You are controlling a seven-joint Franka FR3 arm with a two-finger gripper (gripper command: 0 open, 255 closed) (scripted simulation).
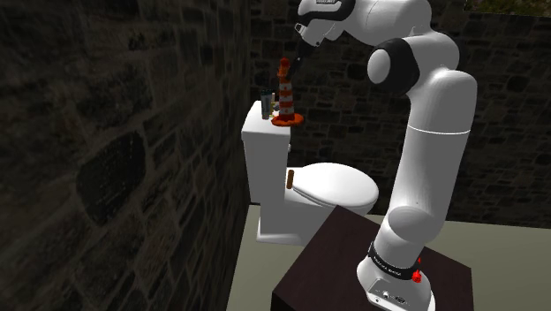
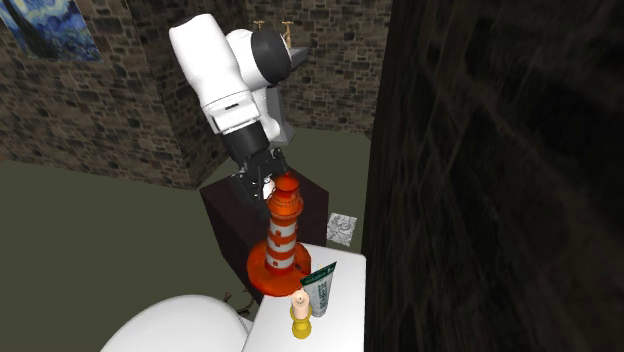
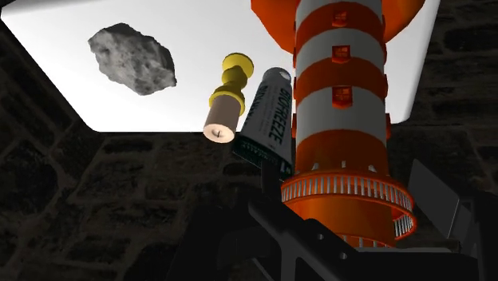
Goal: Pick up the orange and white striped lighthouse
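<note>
Closest, the fingers (image 3: pixel 443 199) are spread, one on either side of the top of the lighthouse (image 3: pixel 341 120). It stands upright on the white toilet-tank lid (image 3: pixel 199 32), a tube (image 3: pixel 267 120) just beside it, then a small candle (image 3: pixel 227 104), and a grey rock (image 3: pixel 132 57) farther off.

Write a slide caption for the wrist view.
Open fingers flank the lighthouse on a white tank, beside a tube, candle and rock.

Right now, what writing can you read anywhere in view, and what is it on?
"BIOFREEZE": along the tube beside the lighthouse.
Other print on the tube: too small to read.
White marks on the black band round the arm's base: too small to read.
</note>
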